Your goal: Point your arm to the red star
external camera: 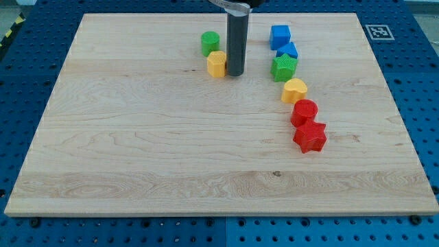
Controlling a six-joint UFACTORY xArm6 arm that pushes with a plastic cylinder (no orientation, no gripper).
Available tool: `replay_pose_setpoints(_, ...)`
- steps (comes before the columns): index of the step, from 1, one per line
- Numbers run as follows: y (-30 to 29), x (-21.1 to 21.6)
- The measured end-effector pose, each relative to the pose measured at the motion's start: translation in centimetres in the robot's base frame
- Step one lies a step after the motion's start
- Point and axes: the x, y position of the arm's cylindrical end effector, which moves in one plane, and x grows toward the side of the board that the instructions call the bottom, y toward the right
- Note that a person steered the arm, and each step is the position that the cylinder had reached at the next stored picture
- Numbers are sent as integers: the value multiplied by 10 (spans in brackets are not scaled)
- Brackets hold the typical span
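Observation:
The red star [310, 136] lies on the wooden board [137, 151] at the view's right, below the middle. A red round block [304, 111] touches it just above. My tip [235, 73] stands near the view's top centre, right beside a yellow block [217, 64] on its left. The tip is far up and to the left of the red star.
A green round block [210, 42] sits above the yellow block. To the tip's right, a blue cube [280, 36], a second blue block [288, 50], a green block [283, 68] and a yellow heart [294, 90] form a line leading down to the red blocks.

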Motion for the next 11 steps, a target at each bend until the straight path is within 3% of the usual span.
replay_pose_setpoints(2,-10,0)
replay_pose_setpoints(3,-8,32)
replay_pose_setpoints(5,23,167)
replay_pose_setpoints(6,55,210)
replay_pose_setpoints(7,67,211)
replay_pose_setpoints(9,167,211)
replay_pose_setpoints(11,153,195)
